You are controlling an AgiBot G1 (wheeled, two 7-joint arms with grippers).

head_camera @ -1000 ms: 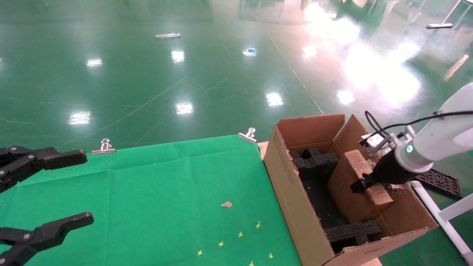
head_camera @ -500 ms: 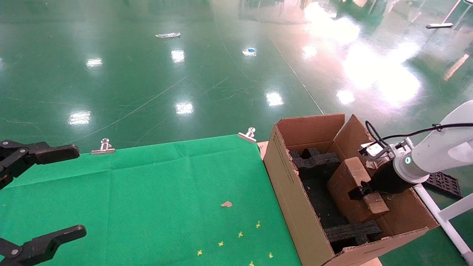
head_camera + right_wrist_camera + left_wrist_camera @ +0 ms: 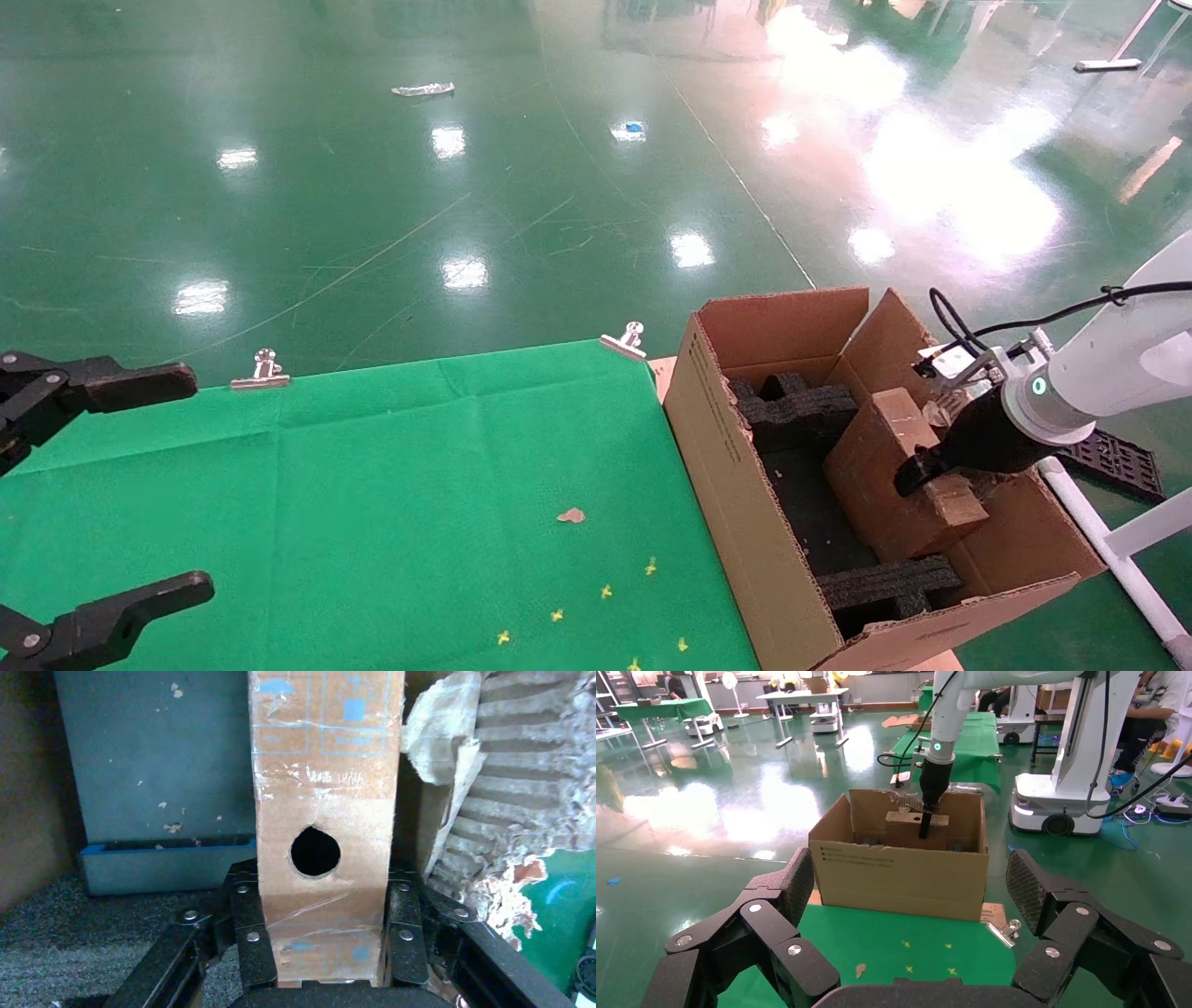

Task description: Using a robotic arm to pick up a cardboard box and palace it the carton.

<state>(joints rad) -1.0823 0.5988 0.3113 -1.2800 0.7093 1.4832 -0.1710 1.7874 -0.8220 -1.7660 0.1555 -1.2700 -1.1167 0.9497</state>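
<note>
- The slim flat brown cardboard box (image 3: 325, 811) is between the opening black fingers (image 3: 249, 924) of the white right arm's gripper (image 3: 931, 466).
- It is tilted inside the large corrugated carton (image 3: 736, 475), beside the green table's right edge.
- The black left gripper (image 3: 905, 952) is seen spread wide, empty, over the left edge.

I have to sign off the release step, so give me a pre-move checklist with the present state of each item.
1. Right gripper clamped on the cardboard box: no, it is opening.
2. Box inside the carton walls: ok.
3. Box seated flat on the carton floor: not ok, it leans tilted.
4. Box lined up between the black foam inserts: cannot tell.
5. Left gripper open over the green cloth, away from the carton: ok.
</note>
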